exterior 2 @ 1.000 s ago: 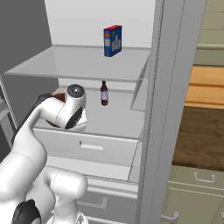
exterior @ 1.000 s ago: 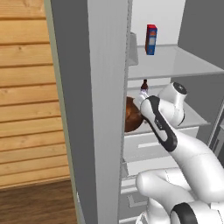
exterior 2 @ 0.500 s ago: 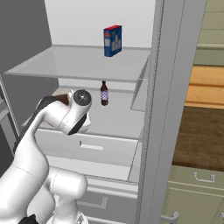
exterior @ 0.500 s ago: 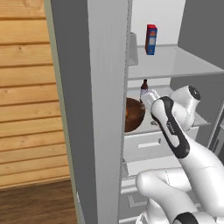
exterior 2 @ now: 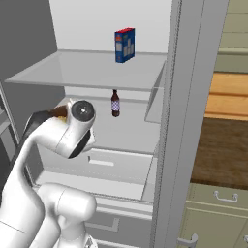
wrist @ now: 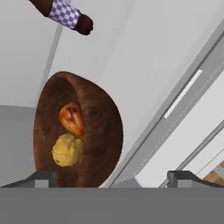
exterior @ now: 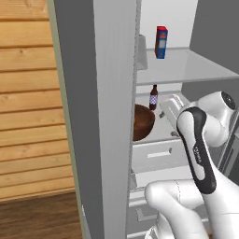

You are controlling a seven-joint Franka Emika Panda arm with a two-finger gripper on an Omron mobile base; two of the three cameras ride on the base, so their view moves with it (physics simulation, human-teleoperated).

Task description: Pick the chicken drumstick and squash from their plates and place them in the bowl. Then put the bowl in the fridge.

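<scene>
while the arm reached into the fridge (exterior 2: 193,97), the bowl (wrist: 78,131) sat on the white middle shelf, left of centre in the hand view, which was rolled so the bowl looked tipped on its side. inside it lay the drumstick (wrist: 72,119) and, touching it just below in the frame, the squash (wrist: 67,150). the gripper (wrist: 113,178) had its two dark fingertips (wrist: 43,178) far apart at the bottom corners, nothing between them, clear of the bowl rim. in the left base view the bowl (exterior: 141,122) showed at centre, half hidden behind the grey door edge, with the gripper (exterior: 169,108) just to its right. a small dark bottle (exterior: 153,97) with a checked label stood behind the bowl on the same shelf; it also showed upper left in the hand view and centre in the right base view. a blue and red box (exterior 2: 125,45) stood on the glass shelf (exterior 2: 87,70) above, upper centre. a white drawer (exterior 2: 104,164) sat below the bowl's shelf. wooden wall panels (exterior: 28,102) were on the left of the left base view.
</scene>
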